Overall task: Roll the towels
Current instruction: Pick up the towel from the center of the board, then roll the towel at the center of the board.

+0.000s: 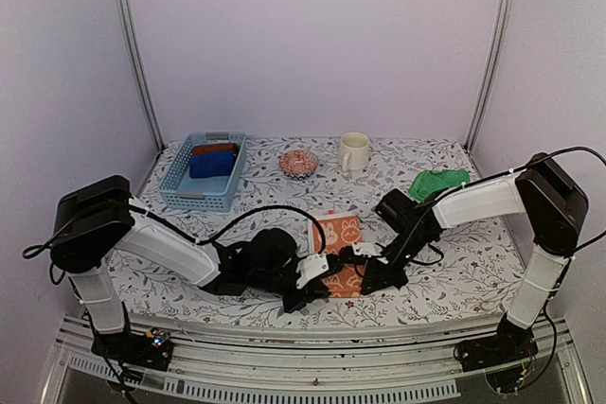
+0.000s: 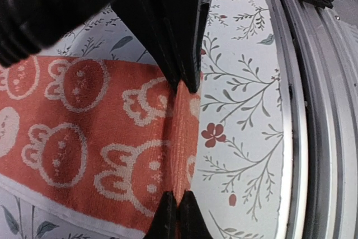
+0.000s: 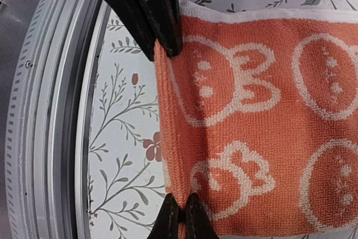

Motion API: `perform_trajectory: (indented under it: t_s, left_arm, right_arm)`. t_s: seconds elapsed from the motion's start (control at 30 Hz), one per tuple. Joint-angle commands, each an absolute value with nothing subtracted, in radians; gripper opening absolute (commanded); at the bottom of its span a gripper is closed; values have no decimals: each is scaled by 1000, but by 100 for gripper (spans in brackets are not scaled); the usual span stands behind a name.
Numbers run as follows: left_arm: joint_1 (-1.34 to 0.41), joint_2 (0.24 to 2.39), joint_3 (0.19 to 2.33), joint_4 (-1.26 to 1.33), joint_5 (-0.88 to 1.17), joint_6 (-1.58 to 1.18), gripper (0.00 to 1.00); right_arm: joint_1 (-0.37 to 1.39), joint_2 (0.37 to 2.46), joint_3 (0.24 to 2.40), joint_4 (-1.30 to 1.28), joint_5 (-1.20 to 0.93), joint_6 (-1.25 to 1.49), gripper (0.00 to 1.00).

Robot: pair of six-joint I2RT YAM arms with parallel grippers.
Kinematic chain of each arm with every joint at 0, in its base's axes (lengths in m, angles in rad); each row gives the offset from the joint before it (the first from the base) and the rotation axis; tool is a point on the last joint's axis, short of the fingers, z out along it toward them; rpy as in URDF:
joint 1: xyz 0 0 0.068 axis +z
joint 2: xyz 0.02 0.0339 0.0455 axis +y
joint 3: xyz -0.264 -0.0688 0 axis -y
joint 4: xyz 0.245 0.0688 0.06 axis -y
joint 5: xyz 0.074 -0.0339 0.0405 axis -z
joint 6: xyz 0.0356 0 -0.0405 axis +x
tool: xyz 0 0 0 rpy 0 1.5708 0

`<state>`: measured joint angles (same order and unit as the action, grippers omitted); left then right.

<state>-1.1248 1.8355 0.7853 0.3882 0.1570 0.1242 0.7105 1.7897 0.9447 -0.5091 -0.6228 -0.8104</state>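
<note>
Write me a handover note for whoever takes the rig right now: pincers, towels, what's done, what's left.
Left pincer: shut on the near edge of the orange towel.
Right pincer: shut on that same near edge, toward its other end.
Orange towel lies flat at the table's front centre, its near edge pinched up into a ridge; no full roll yet.
Green towel: bunched at the right rear, untouched.
Left: roll the orange towel away from the near edge, then the green one.

No readable text.
No words, labels, brands or numbers show in any view; the towel [image 2: 84, 138] carries only rabbit-and-circle prints, the table [image 1: 454, 262] only leafy sprigs.
</note>
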Motion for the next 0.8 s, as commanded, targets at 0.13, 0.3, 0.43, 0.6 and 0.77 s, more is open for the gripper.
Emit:
perform_trajectory:
  t_s: [0.13,0.3,0.43,0.6,0.77]
  left_arm:
    - [-1046,1887,853,199,435,-5,0]
    - [-993,1940,868,208,532,-46,0]
    - [-970,2001,894,191,578,-59,0]
    - [-945,2040,926,156,590,-80,0]
    - [-926,2024,944,121,596,-99,0]
  right_arm:
    - [629,1906,1014,-791,-765,-880,4]
    - [591,1999,1079,-872,-812,-910,5]
    - [558,2094,1139,-937,-843,-922,5]
    - [535,2182,1200,-1014,-858,-940,4]
    - [534,2237,1248,-1051,-833,-913,4]
